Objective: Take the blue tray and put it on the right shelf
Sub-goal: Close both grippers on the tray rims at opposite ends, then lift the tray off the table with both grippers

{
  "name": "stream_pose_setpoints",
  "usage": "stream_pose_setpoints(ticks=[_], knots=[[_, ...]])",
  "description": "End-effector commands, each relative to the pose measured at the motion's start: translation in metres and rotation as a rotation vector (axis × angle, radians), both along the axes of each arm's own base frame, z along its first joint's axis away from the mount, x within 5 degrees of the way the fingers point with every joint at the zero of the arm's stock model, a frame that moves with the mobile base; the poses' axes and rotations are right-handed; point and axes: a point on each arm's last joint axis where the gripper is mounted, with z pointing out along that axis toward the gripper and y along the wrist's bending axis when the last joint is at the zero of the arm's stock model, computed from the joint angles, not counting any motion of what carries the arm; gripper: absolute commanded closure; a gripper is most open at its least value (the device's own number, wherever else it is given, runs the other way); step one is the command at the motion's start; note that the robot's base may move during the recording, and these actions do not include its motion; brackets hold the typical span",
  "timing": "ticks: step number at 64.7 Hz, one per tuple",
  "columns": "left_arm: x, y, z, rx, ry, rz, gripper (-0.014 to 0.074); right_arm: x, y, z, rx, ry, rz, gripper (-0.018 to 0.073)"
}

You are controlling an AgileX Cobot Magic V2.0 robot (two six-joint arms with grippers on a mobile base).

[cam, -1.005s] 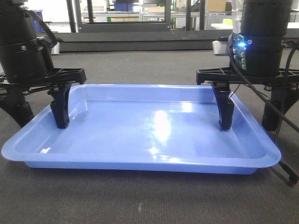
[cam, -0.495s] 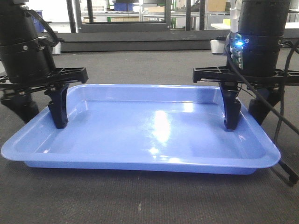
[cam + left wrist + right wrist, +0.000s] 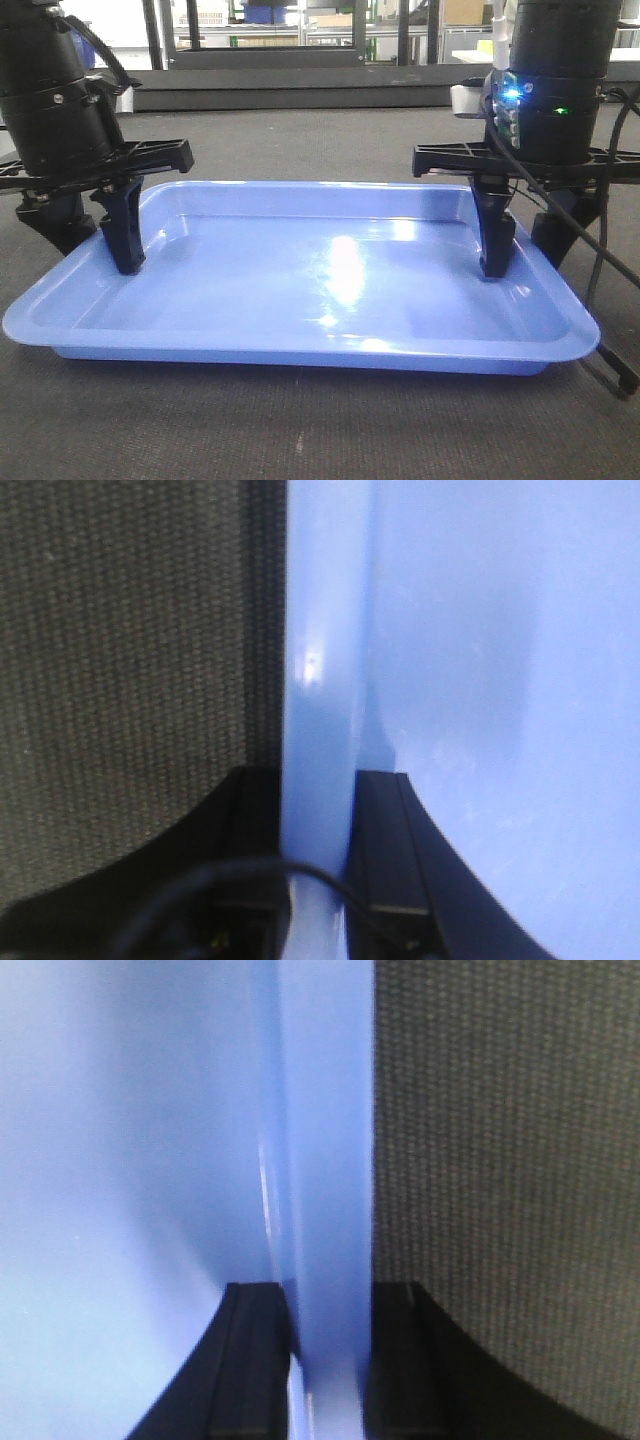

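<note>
The blue tray (image 3: pixel 330 270) lies flat on dark carpet, broad and glossy, with nothing in it. My left gripper (image 3: pixel 95 240) straddles its left rim, one finger inside the tray and one outside. In the left wrist view the rim (image 3: pixel 320 680) runs between the fingers, and the left gripper (image 3: pixel 318 815) is shut on it. My right gripper (image 3: pixel 525 245) straddles the right rim the same way. In the right wrist view the right gripper (image 3: pixel 325 1315) presses both sides of the rim (image 3: pixel 325 1160). The right shelf is out of view.
Dark woven carpet (image 3: pixel 300 420) surrounds the tray. A low dark ledge (image 3: pixel 300 95) runs across the back, with glazed frames and racks behind it. A black cable (image 3: pixel 610 360) trails beside the tray's right front corner.
Both grippers have closed onto the tray's rims. The right gripper's inner finger moved outward to the right wall and its outer finger came in. The tray has barely moved.
</note>
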Motion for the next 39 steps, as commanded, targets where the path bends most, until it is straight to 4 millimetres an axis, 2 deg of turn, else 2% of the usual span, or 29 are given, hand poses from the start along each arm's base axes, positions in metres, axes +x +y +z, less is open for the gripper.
stream_pose_setpoints(ticks=[1,10,16,22,24,29,39], knots=[[-0.001,0.000,0.021,-0.006,-0.055,-0.002,0.0636,0.002,-0.002,0.025,0.011,-0.093,0.007,0.0418],[-0.004,0.002,0.022,-0.005,-0.020,0.003,0.0636,0.003,-0.001,0.032,0.020,-0.119,0.007,0.0418],[-0.009,0.003,0.033,-0.017,0.019,0.045,0.0636,0.001,-0.002,0.047,0.031,-0.148,0.005,0.0418],[-0.022,0.004,0.052,-0.038,0.008,0.106,0.0636,-0.007,-0.005,0.068,0.049,-0.188,-0.009,0.0418],[-0.031,0.005,0.063,-0.046,-0.022,0.121,0.0636,-0.014,-0.007,0.078,0.055,-0.198,-0.017,0.0418],[-0.046,0.005,0.077,-0.057,-0.062,0.138,0.0636,-0.026,-0.008,0.087,0.048,-0.199,-0.001,0.0418],[-0.083,0.010,0.094,-0.073,-0.093,0.151,0.0636,-0.062,-0.005,0.100,0.026,-0.234,0.033,0.0418]])
